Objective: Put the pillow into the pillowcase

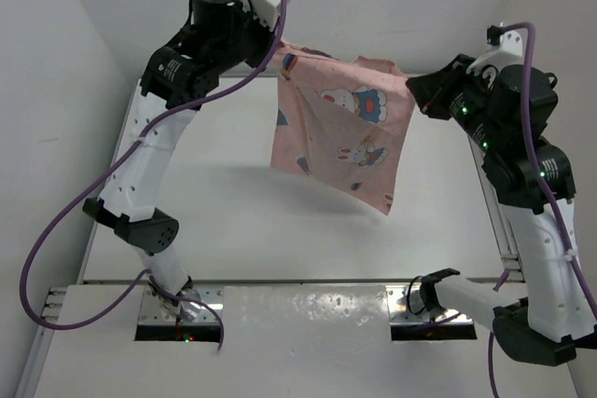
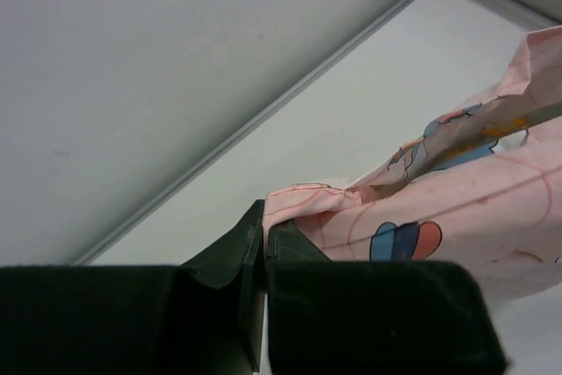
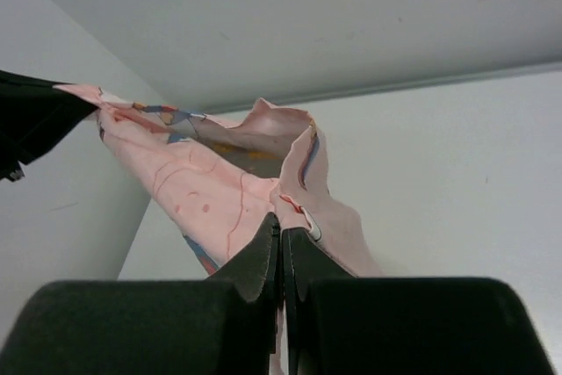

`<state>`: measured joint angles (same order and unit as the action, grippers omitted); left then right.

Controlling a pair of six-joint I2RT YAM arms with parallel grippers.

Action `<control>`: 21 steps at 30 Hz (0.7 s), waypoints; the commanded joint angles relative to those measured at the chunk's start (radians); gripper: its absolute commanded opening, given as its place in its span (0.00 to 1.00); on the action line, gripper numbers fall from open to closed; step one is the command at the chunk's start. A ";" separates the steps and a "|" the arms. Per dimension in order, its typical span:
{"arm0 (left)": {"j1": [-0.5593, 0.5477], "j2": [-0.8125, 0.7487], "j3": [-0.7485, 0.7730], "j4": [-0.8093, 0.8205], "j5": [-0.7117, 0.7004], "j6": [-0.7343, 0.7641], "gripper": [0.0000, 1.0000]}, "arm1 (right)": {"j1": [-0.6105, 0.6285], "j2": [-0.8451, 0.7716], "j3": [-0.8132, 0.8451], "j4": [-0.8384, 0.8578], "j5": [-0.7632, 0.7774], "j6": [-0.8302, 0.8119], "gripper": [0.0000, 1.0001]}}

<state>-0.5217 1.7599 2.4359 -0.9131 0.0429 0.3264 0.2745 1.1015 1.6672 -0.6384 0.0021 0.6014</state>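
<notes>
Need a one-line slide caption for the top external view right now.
The left gripper and right gripper pinch the pillowcase by its top corners, hanging it above the table.

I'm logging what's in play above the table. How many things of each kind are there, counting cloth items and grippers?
Pink pillowcase: 1
Grippers: 2 (left gripper, right gripper, each shut on an upper edge of the pillowcase)
Total: 3

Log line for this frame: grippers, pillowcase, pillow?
left gripper: shut on pillowcase top edge | right gripper: shut on pillowcase top edge | pillowcase: hanging above table | pillow: not in view
</notes>
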 commanded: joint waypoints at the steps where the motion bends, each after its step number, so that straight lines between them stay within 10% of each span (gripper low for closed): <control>1: 0.018 -0.068 -0.089 0.092 -0.144 -0.032 0.00 | 0.000 -0.042 -0.064 0.099 0.015 -0.002 0.00; 21: 0.055 -0.105 -0.014 0.111 -0.461 -0.056 0.00 | 0.213 0.185 0.132 0.092 0.012 -0.049 0.00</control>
<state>-0.4820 1.7145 2.4012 -0.9108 -0.2867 0.2859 0.4389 1.2816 1.7859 -0.6174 0.0036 0.5781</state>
